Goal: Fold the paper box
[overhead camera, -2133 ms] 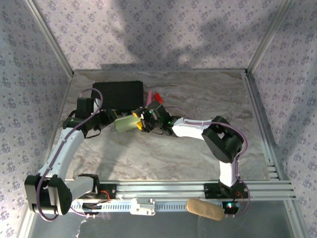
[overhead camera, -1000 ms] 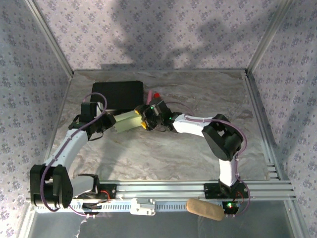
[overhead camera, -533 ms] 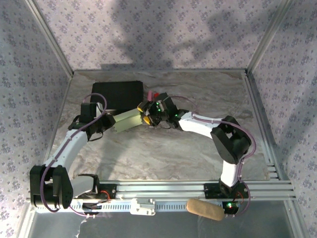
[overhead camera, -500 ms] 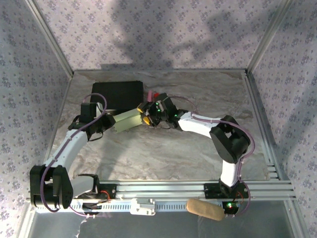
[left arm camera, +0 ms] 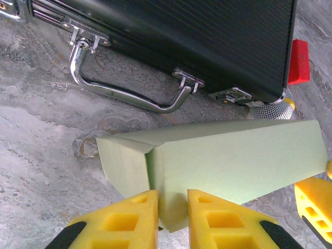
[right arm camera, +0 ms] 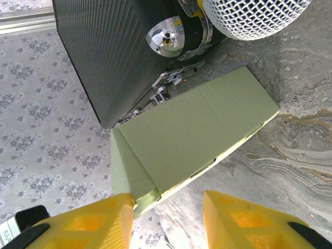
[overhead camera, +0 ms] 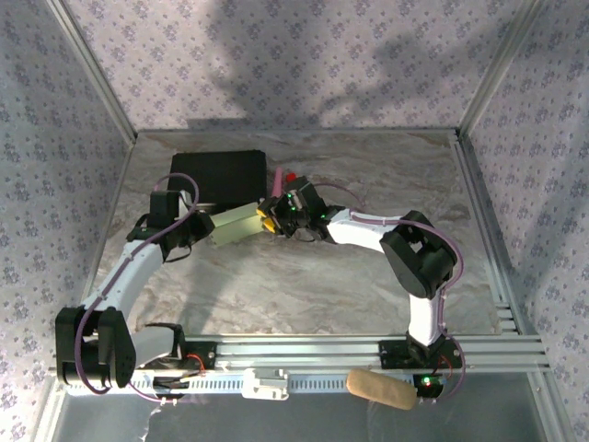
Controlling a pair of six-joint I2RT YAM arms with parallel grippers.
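The paper box (overhead camera: 235, 224) is a pale green folded sleeve lying slantwise on the table in front of the black case. My left gripper (overhead camera: 206, 226) is shut on its left end; in the left wrist view the yellow fingers (left arm camera: 132, 215) pinch a lower corner of the paper box (left arm camera: 233, 158), with my left gripper (left arm camera: 173, 201) tight on the card. My right gripper (overhead camera: 268, 219) is at the box's right end. In the right wrist view my right gripper (right arm camera: 168, 210) is open, its left fingertip touching a corner of the paper box (right arm camera: 192, 135).
A black case (overhead camera: 219, 177) with a chrome handle (left arm camera: 122, 91) and latches lies just behind the box. A red piece (left arm camera: 298, 61) and a mesh-headed object (right arm camera: 254, 18) sit by its right end. Patterned walls and metal rails (overhead camera: 479, 189) enclose the table.
Over two seconds, the right gripper shifted a little. Since half a second ago the left arm has held still and the right arm's elbow swung slightly left.
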